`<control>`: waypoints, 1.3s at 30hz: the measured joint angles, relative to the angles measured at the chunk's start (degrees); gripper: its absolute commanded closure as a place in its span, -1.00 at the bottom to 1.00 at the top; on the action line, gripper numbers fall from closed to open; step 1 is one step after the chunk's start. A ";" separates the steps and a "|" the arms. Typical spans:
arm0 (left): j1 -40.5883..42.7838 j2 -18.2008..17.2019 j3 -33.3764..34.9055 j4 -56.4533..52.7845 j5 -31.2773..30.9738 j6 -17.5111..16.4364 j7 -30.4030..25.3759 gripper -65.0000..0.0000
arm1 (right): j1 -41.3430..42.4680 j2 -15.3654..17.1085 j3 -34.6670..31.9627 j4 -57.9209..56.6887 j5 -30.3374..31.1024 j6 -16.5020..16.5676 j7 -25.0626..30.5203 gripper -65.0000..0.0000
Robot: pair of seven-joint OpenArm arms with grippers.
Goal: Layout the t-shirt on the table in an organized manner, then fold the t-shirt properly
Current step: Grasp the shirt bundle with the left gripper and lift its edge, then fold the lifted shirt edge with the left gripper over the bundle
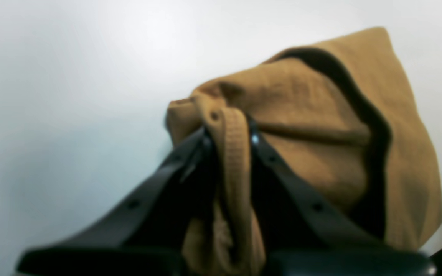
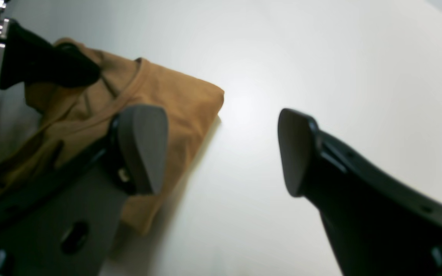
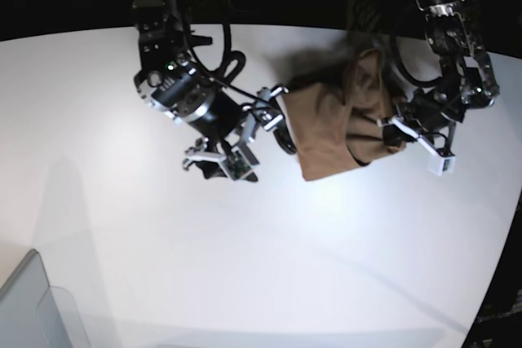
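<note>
The brown t-shirt (image 3: 326, 140) lies bunched and partly folded on the white table (image 3: 122, 226), at the back right of the middle. My left gripper (image 1: 228, 134) is shut on a ribbed edge of the t-shirt (image 1: 320, 96) and lifts that part; it shows in the base view (image 3: 382, 124) at the shirt's right side. My right gripper (image 2: 221, 151) is open and empty, with one finger (image 2: 144, 149) over the t-shirt's (image 2: 182, 99) edge and the other over bare table. In the base view it (image 3: 261, 148) sits just left of the shirt.
A translucent grey bin corner (image 3: 24, 307) shows at the front left. The table's curved edge (image 3: 510, 201) runs down the right side. Both arms reach in from the dark back edge.
</note>
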 measured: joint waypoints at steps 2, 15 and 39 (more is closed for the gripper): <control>0.28 -0.04 0.02 0.90 0.31 0.00 0.13 0.55 | 0.00 0.00 0.00 0.00 0.00 0.00 0.00 -0.42; 4.66 -2.23 -4.13 14.84 -0.39 -0.17 1.92 -0.64 | 0.00 -0.02 -0.02 0.00 0.00 0.00 0.02 -0.42; 11.06 8.07 -5.14 8.83 0.44 -0.15 0.59 -0.64 | -0.04 1.25 -0.24 0.00 0.02 0.00 -0.02 -0.42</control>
